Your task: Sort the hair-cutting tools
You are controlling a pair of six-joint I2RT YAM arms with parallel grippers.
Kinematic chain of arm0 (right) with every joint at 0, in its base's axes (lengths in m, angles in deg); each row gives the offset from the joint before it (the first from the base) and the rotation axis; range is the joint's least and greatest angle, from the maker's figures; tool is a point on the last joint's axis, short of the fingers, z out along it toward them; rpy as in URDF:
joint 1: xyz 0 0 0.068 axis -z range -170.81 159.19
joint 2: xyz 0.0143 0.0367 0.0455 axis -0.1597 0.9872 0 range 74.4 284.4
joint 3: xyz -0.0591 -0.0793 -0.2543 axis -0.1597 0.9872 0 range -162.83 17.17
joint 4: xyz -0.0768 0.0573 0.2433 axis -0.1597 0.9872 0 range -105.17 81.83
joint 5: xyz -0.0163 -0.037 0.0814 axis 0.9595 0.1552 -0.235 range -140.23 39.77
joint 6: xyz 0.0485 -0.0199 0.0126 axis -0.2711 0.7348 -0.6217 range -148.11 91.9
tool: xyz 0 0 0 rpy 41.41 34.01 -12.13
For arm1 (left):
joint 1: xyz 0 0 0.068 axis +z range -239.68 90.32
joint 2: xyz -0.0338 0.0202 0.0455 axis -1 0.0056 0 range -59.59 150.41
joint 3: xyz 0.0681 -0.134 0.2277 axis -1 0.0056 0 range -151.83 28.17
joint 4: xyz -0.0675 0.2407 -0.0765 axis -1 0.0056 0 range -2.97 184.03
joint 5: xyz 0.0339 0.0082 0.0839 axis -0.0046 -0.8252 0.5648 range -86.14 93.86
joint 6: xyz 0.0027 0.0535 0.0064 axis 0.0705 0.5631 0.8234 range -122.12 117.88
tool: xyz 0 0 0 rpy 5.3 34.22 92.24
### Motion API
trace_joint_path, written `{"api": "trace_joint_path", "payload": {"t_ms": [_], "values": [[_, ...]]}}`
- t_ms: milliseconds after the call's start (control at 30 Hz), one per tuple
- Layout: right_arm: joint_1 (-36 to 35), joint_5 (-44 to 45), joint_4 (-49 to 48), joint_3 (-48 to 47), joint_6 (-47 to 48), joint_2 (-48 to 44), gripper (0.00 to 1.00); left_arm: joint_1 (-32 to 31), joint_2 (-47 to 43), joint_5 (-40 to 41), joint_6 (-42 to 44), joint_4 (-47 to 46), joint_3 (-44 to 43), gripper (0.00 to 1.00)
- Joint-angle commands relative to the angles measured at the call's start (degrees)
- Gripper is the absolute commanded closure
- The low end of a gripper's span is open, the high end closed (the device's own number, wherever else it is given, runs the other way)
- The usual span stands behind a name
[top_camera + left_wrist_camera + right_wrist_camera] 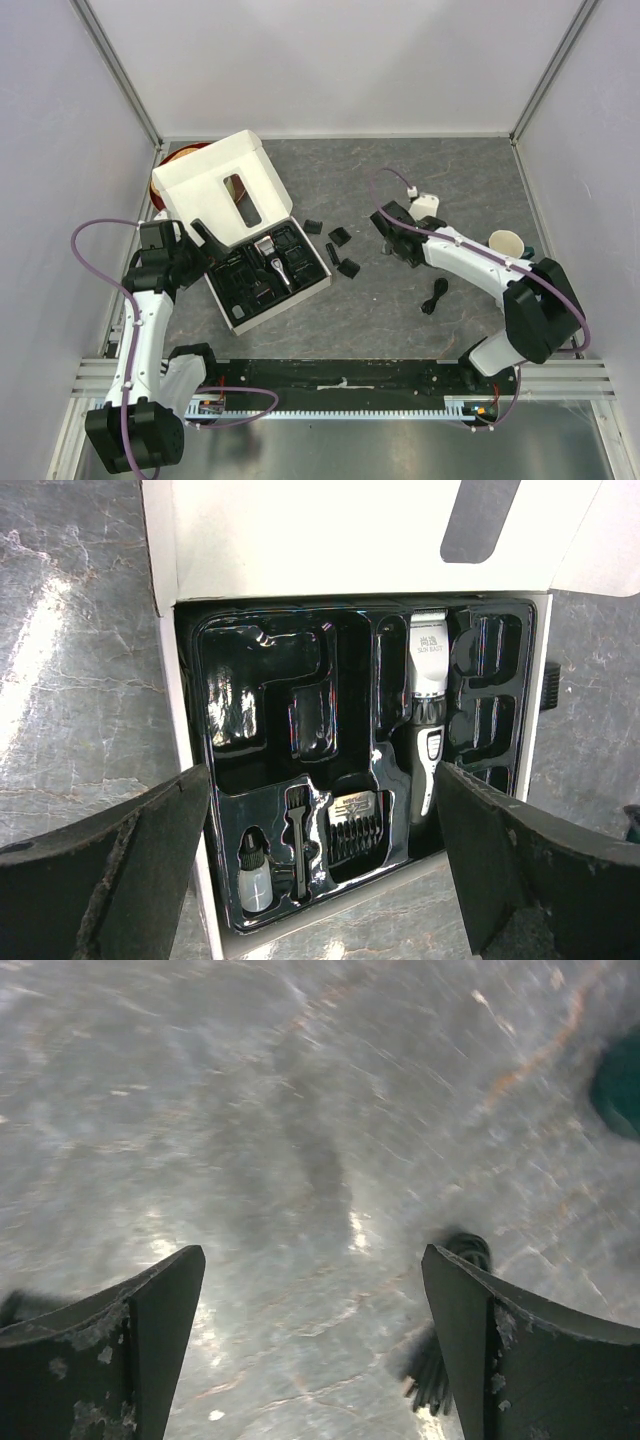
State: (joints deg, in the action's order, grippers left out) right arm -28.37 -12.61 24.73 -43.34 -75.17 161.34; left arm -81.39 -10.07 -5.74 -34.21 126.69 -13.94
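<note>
The slim clipper [428,715] with its silver head lies in the black tray of the white box [232,322]; it also shows in the top view [275,262]. A small brush [297,840] and one comb guard [357,825] sit in tray slots. Several loose comb guards [340,238] lie on the table right of the box. The coiled black cord [434,296] lies further right and shows blurred in the right wrist view [437,1365]. My left gripper [320,880] is open and empty over the tray's near edge. My right gripper [315,1350] is open and empty above bare table, the cord beside its right finger.
A small oil bottle [255,875] sits in the tray. The box lid [215,190] stands open at the back left. A cup [505,243] stands at the right. Grey walls enclose the table.
</note>
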Motion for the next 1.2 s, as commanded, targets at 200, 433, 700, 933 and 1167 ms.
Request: {"api": "trace_joint_path", "payload": {"t_ms": [200,433,700,933,1167], "values": [[6.62,1.22,5.71,12.51,-17.34,-5.19,0.09,0.32,0.14,1.34,0.98,-0.9,-0.17,0.02],[8.73,-2.46,5.28,17.79,-19.99,-7.92,0.12,0.32,0.4,1.43,0.9,-0.9,-0.17,0.02],[8.82,-7.65,1.59,22.27,-20.25,-10.73,0.28,0.32,0.14,2.22,0.89,-0.46,-0.17,0.02],[9.0,-10.91,-3.78,27.73,-20.52,-19.43,0.31,0.32,-0.12,3.89,0.81,0.24,-0.61,0.03],[9.09,-13.89,-6.67,25.97,-16.05,-16.45,0.77,0.32,-0.47,3.98,0.63,0.16,-0.52,0.03]]}}
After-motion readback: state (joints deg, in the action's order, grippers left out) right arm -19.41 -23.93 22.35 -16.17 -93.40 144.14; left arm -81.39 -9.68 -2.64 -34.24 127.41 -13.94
